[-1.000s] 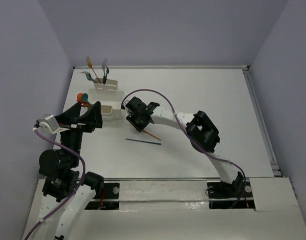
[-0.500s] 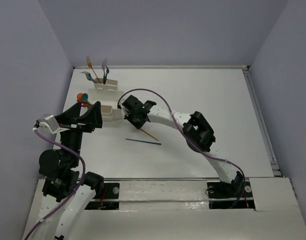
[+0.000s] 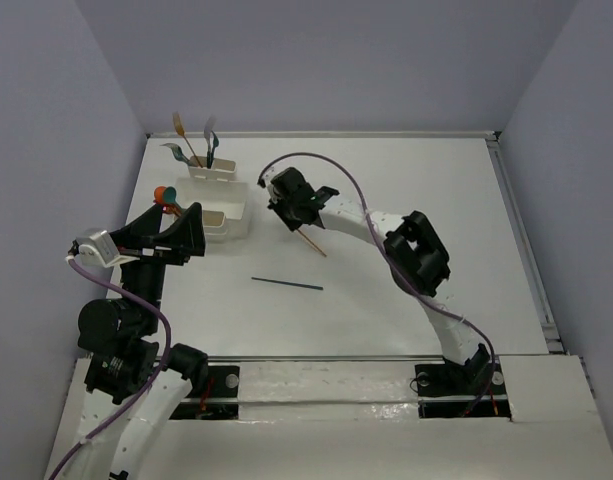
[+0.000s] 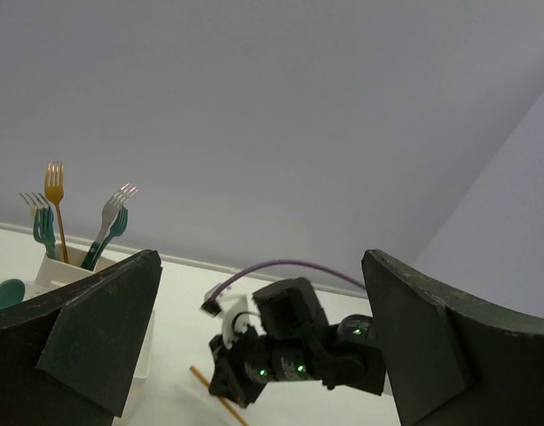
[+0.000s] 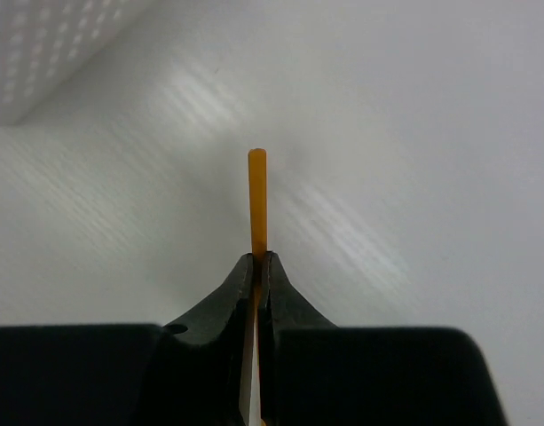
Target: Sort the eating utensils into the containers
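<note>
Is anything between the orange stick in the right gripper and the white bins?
Nothing visible. The right gripper, shut on the orange stick, is just right of the white bins, with no object in the gap.

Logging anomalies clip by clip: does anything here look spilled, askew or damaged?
Nothing looks spilled or damaged. One dark blue stick lies loose on the table, not yet sorted, and the right gripper is shut on an orange stick.

Soft, even light gives the white table (image 3: pixel 406 200) faint shadows and streaky glare (right wrist view), the container (image 5: pixel 50 49) blurred.
</note>
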{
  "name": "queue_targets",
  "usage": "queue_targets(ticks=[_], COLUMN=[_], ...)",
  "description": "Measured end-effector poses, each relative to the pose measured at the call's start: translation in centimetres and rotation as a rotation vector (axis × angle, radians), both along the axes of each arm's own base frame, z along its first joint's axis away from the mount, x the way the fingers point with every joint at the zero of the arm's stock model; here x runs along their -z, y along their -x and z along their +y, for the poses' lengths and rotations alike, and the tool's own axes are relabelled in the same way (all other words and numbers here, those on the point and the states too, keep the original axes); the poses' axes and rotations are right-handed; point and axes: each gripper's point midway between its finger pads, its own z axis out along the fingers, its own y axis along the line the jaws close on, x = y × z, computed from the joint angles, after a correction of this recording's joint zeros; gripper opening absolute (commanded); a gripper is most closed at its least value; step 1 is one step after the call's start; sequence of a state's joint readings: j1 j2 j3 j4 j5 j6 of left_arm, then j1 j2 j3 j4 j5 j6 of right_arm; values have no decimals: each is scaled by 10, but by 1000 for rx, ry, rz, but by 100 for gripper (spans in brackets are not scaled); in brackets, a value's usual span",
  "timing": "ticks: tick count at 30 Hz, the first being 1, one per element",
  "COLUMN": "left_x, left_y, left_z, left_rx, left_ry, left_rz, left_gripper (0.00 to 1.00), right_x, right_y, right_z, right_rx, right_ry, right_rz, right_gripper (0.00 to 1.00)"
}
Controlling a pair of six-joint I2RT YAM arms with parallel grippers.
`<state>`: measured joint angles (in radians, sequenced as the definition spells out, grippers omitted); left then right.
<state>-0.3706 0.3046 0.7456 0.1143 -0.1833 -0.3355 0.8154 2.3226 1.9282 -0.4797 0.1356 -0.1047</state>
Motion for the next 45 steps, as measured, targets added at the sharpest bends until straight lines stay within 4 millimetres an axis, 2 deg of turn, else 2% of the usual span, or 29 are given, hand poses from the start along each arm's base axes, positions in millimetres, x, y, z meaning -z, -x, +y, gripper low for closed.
queue_targets(ticks=[3,4,5,7,11,14,17,20,23,27,31,35,40,45], left_x=[0,0,0,0,0,0,0,0,1,1,0,0,0,0], left_y=[0,0,0,0,0,1,1,1,1,1,2,3,3,4], left_z=[0,0,0,0,-1,-2,-3,-5,-6,-6,-5,-5,-6,-6], left_rx=[0,0,0,0,5,12,16,23,30,28,23,27,33,33], left_ry=[0,0,0,0,0,0,0,0,1,2,5,7,7,7], left_rz=[0,0,0,0,0,0,0,0,2,3,1,-2,-3,-3], left_gripper=[99,99,99,99,99,99,99,99,99,99,99,99,99,99], right_x=[-39,-64,-79,-135,-214,-260,-290,-311,-314,-299,-294,-278,-268,-259], right_y=[-32,-45,-53,-69,-75,-75,-75,-83,-92,-89,-66,-22,16,22], right_z=[-4,-2,1,15,39,51,58,69,84,100,117,145,169,168], right_rx=[57,79,93,115,103,87,75,70,58,17,-59,-153,-235,-247], right_ry=[-114,-186,-234,-406,-661,-837,-973,-1104,-1194,-1226,-1254,-1256,-1251,-1241], right_rz=[-110,-170,-209,-332,-495,-599,-668,-723,-732,-679,-642,-569,-509,-490], right_gripper=[0,0,0,0,0,0,0,0,0,0,0,0,0,0])
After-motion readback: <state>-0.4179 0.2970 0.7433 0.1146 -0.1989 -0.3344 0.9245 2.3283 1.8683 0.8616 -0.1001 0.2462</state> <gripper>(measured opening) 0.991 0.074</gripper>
